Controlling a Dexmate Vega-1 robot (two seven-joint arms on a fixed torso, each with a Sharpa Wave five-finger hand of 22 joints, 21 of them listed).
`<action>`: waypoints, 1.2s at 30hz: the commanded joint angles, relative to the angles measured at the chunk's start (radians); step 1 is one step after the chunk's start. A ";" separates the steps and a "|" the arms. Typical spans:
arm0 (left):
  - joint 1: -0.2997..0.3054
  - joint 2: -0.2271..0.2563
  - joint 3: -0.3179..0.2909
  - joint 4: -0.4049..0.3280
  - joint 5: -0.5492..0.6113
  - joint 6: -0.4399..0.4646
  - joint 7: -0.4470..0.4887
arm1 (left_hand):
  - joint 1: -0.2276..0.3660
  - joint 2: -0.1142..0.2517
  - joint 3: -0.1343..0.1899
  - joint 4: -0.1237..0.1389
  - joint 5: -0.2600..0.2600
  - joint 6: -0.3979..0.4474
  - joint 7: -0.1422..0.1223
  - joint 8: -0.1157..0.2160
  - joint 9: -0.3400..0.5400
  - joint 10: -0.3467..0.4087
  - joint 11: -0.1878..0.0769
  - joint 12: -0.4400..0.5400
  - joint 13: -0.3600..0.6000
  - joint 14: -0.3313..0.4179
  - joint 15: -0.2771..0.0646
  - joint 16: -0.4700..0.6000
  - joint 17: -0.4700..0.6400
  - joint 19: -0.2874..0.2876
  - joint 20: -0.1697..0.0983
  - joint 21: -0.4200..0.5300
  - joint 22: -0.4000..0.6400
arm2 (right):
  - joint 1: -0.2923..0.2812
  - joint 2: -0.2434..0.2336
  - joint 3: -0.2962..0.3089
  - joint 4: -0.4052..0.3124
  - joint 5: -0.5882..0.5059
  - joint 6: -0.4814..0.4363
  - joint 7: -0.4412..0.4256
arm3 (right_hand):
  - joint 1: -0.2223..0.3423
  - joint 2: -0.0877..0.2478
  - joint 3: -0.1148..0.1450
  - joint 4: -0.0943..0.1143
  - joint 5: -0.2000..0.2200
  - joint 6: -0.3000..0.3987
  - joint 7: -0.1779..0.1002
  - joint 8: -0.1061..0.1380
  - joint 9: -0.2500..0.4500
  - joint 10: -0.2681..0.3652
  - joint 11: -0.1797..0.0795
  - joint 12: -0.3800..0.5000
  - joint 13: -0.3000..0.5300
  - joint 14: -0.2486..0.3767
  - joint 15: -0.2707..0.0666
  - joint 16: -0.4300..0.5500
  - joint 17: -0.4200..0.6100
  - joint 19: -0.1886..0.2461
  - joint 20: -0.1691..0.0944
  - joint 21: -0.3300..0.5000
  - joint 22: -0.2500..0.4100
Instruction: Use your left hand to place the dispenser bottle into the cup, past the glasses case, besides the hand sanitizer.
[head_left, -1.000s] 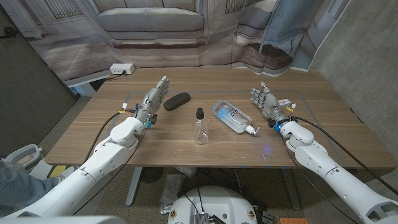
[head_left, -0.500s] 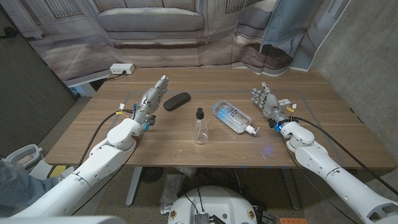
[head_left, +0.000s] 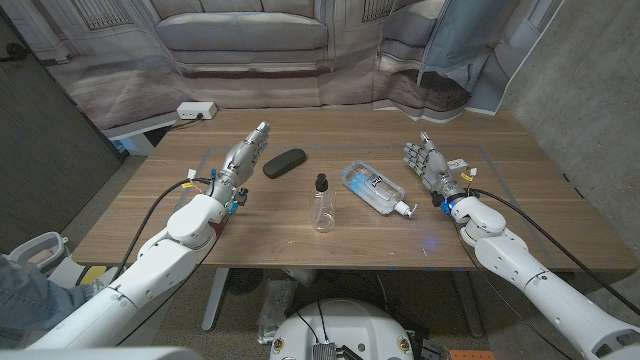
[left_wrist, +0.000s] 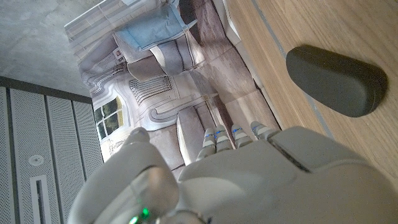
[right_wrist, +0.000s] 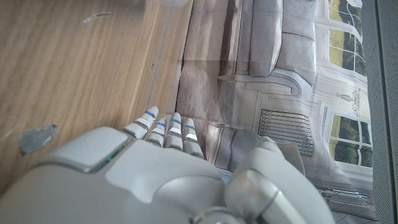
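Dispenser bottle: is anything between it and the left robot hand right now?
Nothing visible blocks it. The left robot hand is beside the glasses case, which lies farther back than the direct line to the dispenser bottle standing upright mid-table. Bare table lies between them.

No legible text anywhere. A blue-and-white label on the hand sanitizer (head_left: 374, 188), lying on its side on the bench (head_left: 250, 230), too small and blurred to read. No visible marking on the glasses case (head_left: 284, 162), nor on the clear dispenser bottle (head_left: 322, 205).
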 joint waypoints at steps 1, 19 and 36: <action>0.032 0.012 -0.012 -0.039 0.033 0.002 0.020 | 0.010 0.001 0.001 -0.008 -0.001 -0.001 0.008 0.002 0.001 0.000 0.007 -0.004 0.002 0.003 -0.001 0.001 0.006 0.002 -0.026 0.005 0.004 | 0.001 -0.010 0.002 -0.012 -0.006 0.011 0.014 | 0.007 0.001 0.002 -0.007 0.002 0.006 -0.005 0.003 0.005 -0.001 -0.006 0.003 0.004 0.004 0.006 0.007 0.003 0.009 -0.008 -0.001 0.006; 0.079 0.029 -0.028 -0.082 0.089 -0.003 0.046 | 0.019 0.000 0.000 -0.013 -0.003 -0.006 0.006 -0.001 0.002 -0.002 0.003 -0.006 0.003 0.006 0.002 0.001 0.006 0.005 -0.019 0.006 0.004 | -0.010 -0.006 0.005 -0.020 -0.004 0.042 0.027 | 0.008 0.002 0.000 -0.009 0.001 0.006 -0.006 0.003 0.005 0.000 -0.004 0.004 0.004 0.007 0.007 0.007 0.003 0.013 -0.008 -0.006 0.006; 0.107 0.047 -0.035 -0.107 0.138 -0.012 0.038 | 0.040 -0.007 -0.001 -0.028 -0.005 -0.025 0.007 -0.007 0.002 -0.015 0.004 -0.011 0.003 0.006 0.009 -0.001 0.006 0.007 -0.008 0.005 0.003 | 0.010 0.000 -0.004 -0.004 -0.011 0.041 0.035 | 0.008 0.004 -0.002 -0.010 0.000 0.006 -0.007 0.003 0.006 0.001 0.000 0.004 0.004 0.007 0.010 0.007 0.004 0.015 -0.007 -0.010 0.006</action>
